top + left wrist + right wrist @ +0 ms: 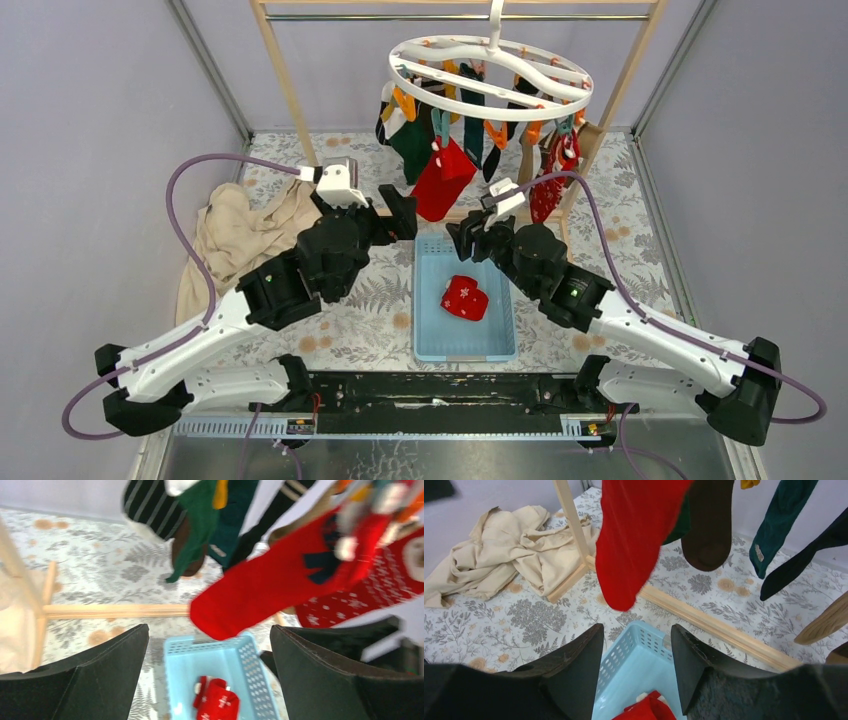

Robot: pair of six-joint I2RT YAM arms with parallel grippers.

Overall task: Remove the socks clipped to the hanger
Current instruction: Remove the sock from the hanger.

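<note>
- my left gripper (400,213) is spread as wide as it goes and holds nothing. it sits just beside the toe of the plain red sock (435,182), over the far end of the blue basket (417,300).
- my right gripper (466,236) is roughly half open and also empty, on the other side of that same sock.
- the hanger (520,65) hangs from the wooden rack (285,90) above and beyond both arms, with the remaining socks clipped around it. one red patterned sock (466,297) already lies in the basket.
- i read the step in hand as taking the plain red sock with the right.
- in the right wrist view the toe is above the gap, not yet between the fingers, so i'd rise and reach in first.
- i'd grip the sock's body rather than its tip, so both pads get cloth.
- i'd close firmly, then pull straight down and toward me. the ring hangs free, so i expect a sideways tug would only swing it.
- i'd keep the left gripper clear of the neighbouring socks.
- i'd release only once the sock is over the basket.
</note>
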